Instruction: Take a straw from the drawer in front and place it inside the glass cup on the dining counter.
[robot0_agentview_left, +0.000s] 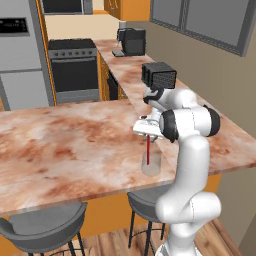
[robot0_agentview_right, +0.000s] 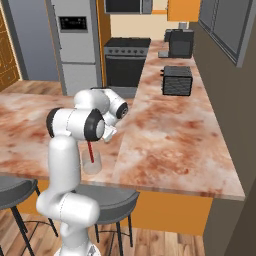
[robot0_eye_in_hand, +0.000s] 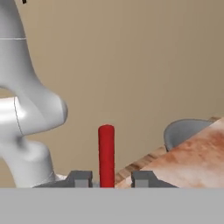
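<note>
One straw: the straw (robot0_agentview_left: 148, 151) is a thin red stick standing nearly upright with its lower end inside the glass cup (robot0_agentview_left: 150, 164), which sits near the front edge of the dining counter (robot0_agentview_left: 65, 145), above a grey stool (robot0_agentview_left: 145, 202).
Straw handling: judged light and stiff, smooth enough to slip between hard pads; best taken on the upper shaft, as the lower part is already down in the cup.
Cup handling: looks thin, clear and easily tipped; the tall straw gives leverage, so a sideways nudge at its top could topple the tumbler.
Gripper: the gripper (robot0_eye_in_hand: 106, 179) sits over the cup; in the hand view its two fingertips (robot0_eye_in_hand: 79, 178) stand a little apart, with a sliver of gap showing on each side of the red shaft, so it appears slackened and not pinching.
Grip: neither pad is touching the straw.
Hidden: in both base views the hand covers the straw's top, and in the right one the wrist covers the fingers.
Hard to make out: the cup's rim and base are faint against the marble; where the straw's tip rests inside is unclear.
Cut off: the hand view crops the straw's lower length.
</note>
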